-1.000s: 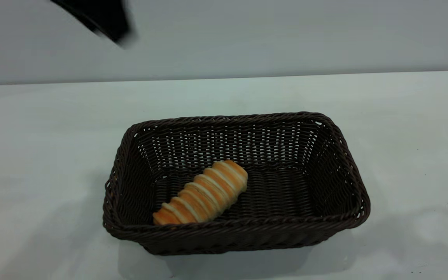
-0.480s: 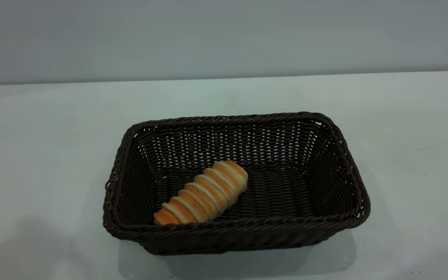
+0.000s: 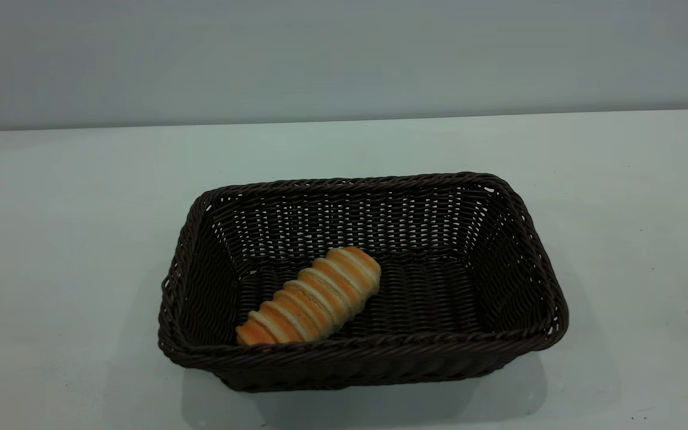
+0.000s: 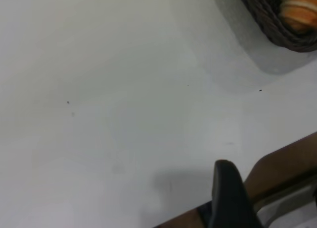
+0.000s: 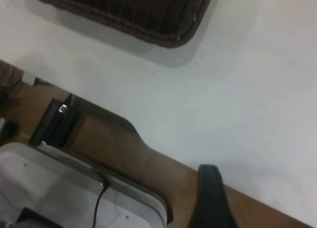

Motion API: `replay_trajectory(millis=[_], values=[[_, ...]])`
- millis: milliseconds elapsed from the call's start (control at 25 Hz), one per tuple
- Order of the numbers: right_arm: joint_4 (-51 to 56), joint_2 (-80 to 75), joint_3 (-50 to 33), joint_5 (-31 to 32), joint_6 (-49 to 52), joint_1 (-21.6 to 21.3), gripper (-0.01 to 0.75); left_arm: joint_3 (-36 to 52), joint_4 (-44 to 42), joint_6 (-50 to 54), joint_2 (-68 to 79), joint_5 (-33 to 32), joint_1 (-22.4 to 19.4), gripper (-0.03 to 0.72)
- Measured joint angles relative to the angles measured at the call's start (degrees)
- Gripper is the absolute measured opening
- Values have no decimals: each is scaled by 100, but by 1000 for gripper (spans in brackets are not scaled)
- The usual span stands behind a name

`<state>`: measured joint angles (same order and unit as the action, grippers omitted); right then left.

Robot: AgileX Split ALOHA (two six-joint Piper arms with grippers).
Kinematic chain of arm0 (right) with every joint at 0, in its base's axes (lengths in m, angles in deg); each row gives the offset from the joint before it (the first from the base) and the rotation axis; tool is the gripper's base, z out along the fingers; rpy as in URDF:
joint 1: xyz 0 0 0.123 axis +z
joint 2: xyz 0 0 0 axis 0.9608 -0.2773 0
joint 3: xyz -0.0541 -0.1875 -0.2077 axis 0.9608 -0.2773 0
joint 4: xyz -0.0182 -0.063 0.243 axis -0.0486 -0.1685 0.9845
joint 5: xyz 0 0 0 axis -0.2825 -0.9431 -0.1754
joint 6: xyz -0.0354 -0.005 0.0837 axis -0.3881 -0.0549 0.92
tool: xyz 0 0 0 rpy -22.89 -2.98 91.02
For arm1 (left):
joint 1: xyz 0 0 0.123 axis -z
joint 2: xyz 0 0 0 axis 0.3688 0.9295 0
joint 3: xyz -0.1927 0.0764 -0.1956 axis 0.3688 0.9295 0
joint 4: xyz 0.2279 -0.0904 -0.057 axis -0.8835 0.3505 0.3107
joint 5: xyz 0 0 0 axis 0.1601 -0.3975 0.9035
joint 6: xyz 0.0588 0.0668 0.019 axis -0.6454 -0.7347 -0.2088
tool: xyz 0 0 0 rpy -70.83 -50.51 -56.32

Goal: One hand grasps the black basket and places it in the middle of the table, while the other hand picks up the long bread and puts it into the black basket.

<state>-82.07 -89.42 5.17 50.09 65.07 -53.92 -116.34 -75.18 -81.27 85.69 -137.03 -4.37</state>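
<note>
The black basket [image 3: 535,251] stands near the middle of the table [image 3: 69,197]. The long bread [image 3: 314,298] lies inside it, slanting across the floor toward the basket's front left corner. Neither gripper shows in the exterior view. In the left wrist view my left gripper [image 4: 227,188] hangs over the table's edge, well away from the basket's corner [image 4: 270,20], where one end of the bread [image 4: 298,10] shows. In the right wrist view my right gripper [image 5: 210,198] is also at the table's edge, apart from the basket [image 5: 148,15].
A brown floor strip [image 5: 124,143] and a white-grey piece of equipment [image 5: 59,188] with a cable lie beyond the table's edge in the right wrist view. Bare tabletop surrounds the basket on all sides.
One second ago a black arm part showed at the upper left of the exterior view; it has left the view. The basket and bread have not moved.
</note>
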Motion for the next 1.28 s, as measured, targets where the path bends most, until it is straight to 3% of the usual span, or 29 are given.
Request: replay_trajectory(millis=[560, 1280], values=[[-450, 2118, -1737, -499, -155, 0, 566, 1045, 36, 493, -2652, -256, 0, 453], [-456, 2359, -1864, -619, -166, 0, 566, 1394, 434, 739, -3200, -425, 0, 453]])
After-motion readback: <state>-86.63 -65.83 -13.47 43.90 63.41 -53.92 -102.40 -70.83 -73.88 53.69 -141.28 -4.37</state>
